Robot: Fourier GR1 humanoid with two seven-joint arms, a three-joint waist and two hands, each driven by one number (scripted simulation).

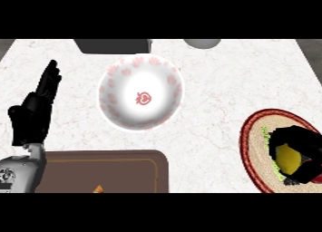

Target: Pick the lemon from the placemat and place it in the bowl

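Curling my right hand (pixel 309 152) around the lemon (pixel 288 156) on the placemat (pixel 256 136), lower right; a shallow hold could let it roll before the bowl (pixel 142 93).

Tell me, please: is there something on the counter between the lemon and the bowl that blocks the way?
Nothing visible does. The right hand curls round the lemon over the placemat, and only bare counter lies between it and the bowl. The brown tray sits below that path.
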